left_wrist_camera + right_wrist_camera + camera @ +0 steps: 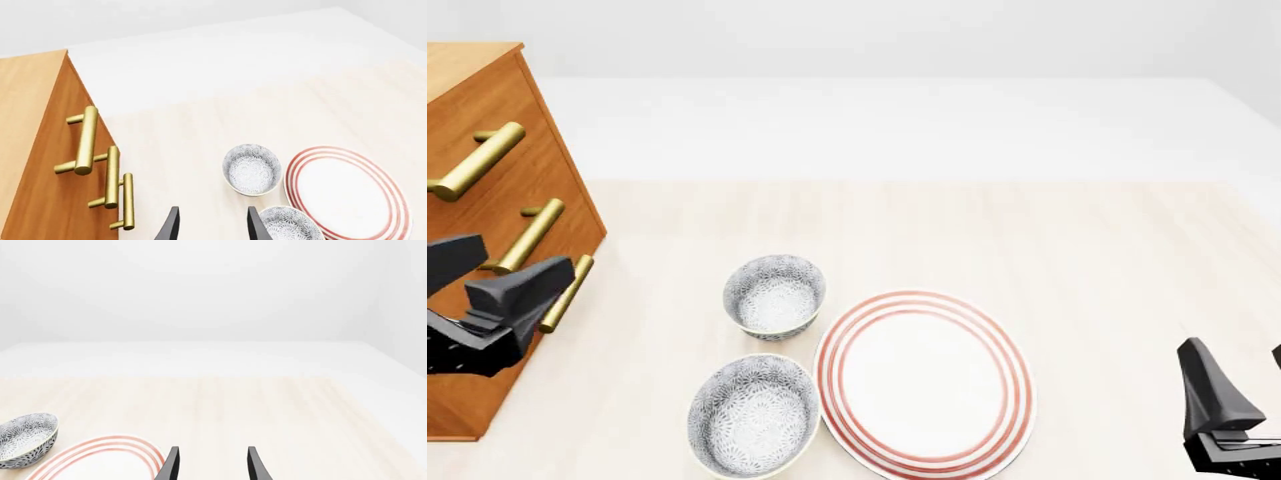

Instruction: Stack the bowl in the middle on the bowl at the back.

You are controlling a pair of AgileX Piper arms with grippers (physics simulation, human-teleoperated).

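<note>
Since both bowls sit apart on the counter (pixel 1094 230), the nearer bowl (pixel 754 415) just beside the plate (pixel 924 380) and the farther bowl (pixel 774 296) behind it, lower your spread left pincer (pixel 210 225) over the nearer rim. Your right pincer (pixel 212 464) hangs spread, empty.

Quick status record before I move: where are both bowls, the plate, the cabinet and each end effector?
back bowl: upright on the table, empty, left of the plate's far edge
middle bowl: upright, empty, nearer the arms, close beside the plate's left rim
plate: red-ringed, flat, nothing on it
cabinet: wooden, brass handles, far left
left end effector: open, empty, in front of the cabinet, left of both bowls
right end effector: open, empty, right of the plate
stacking: not yet started
</note>
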